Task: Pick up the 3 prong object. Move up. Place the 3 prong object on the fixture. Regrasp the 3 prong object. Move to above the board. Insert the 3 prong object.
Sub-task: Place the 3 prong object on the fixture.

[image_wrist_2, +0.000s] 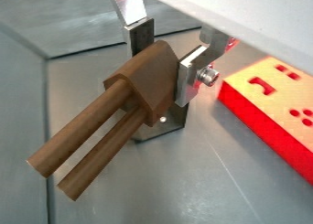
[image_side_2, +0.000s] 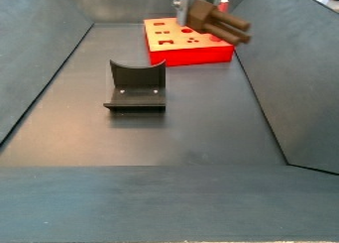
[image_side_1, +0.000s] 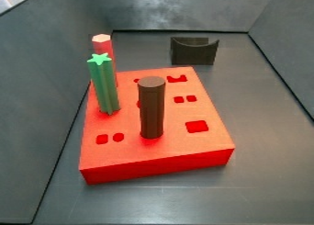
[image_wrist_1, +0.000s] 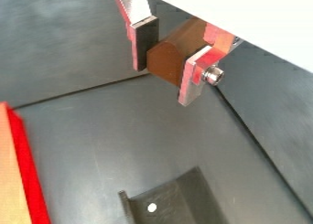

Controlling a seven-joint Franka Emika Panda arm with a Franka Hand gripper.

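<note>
My jaws are clamped on the 3 prong object, a reddish-brown piece with a blocky head and long prongs slanting away from my fingers. In that wrist view I can make out only two prongs; any third is hidden behind them. In a wrist view only the brown head shows between my silver finger plates, and the prongs are out of sight.

In a side view I hang in the air at the far end of the tabletop, with the 3 prong object held in front of the right part of the board. My arm is cut off by the edge of the picture there, and the other side view does not show me at all.

The board is a thick red slab with several cut-out holes. Three posts stand on it: a tall dark brown cylinder, a green star-topped post, and a red-topped post mostly hidden behind the green one.

The fixture, a dark grey block with a curved notch, stands on the tabletop well apart from the board, and its notch holds nothing. In a wrist view only a corner of the fixture shows, cut off by the frame.
</note>
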